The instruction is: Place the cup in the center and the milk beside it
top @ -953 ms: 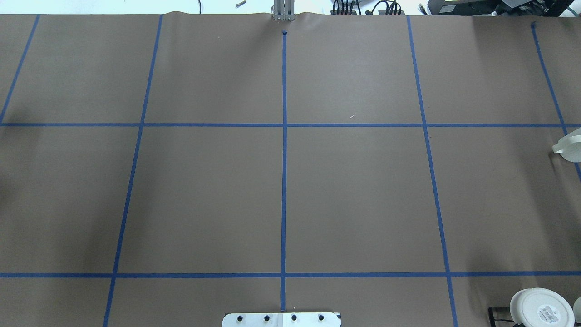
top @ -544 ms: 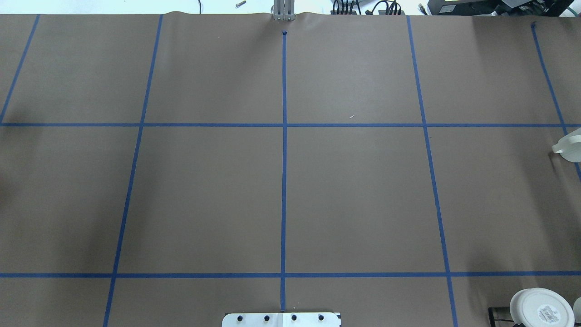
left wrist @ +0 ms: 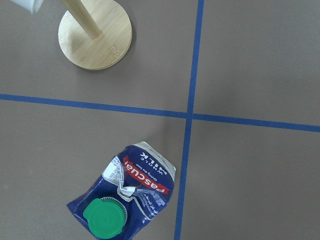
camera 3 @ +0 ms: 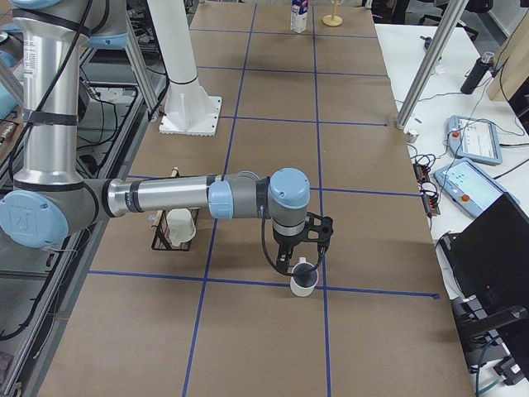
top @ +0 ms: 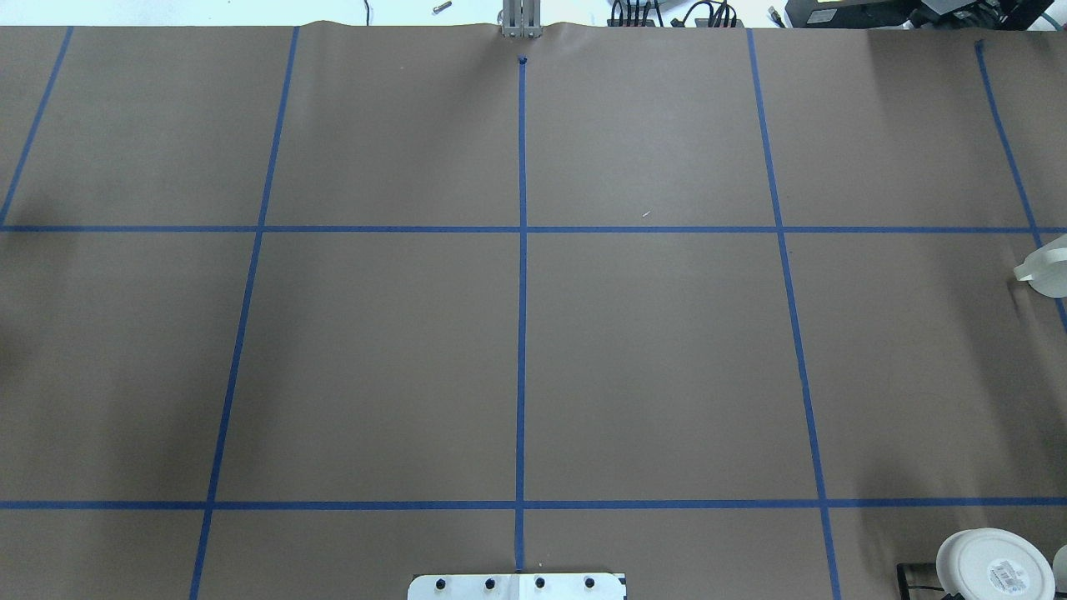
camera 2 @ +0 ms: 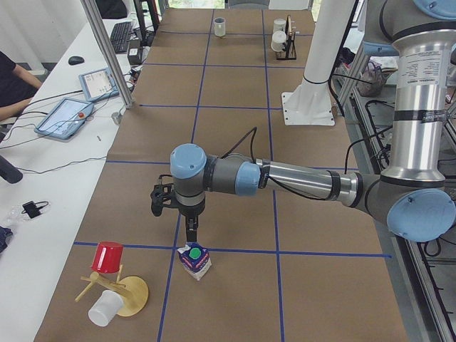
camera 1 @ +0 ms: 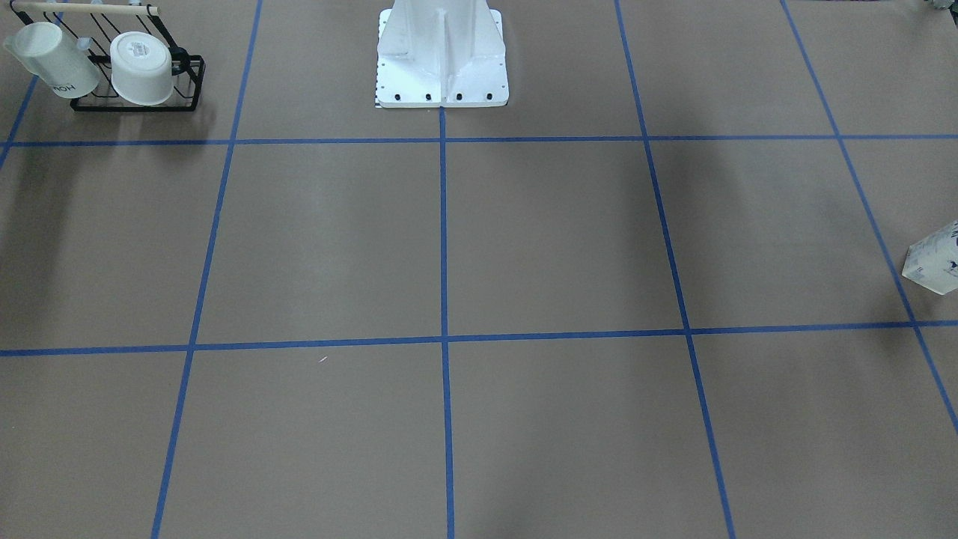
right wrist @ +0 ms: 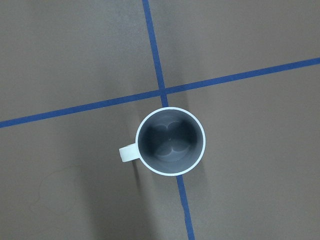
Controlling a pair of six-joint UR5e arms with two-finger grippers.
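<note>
The cup stands upright on the brown paper beside a tape crossing at the table's right end. It also shows at the right edge of the overhead view. My right gripper hangs just above the cup; I cannot tell if it is open. The milk stands by a tape crossing at the table's left end. My left gripper hangs just above the milk; I cannot tell if it is open. The center is a bare crossing of blue tape.
A black wire rack with two white mugs stands near the robot's right side. A wooden stand with a red and a white cup is left of the milk. The white robot pedestal stands at the table's robot-side edge.
</note>
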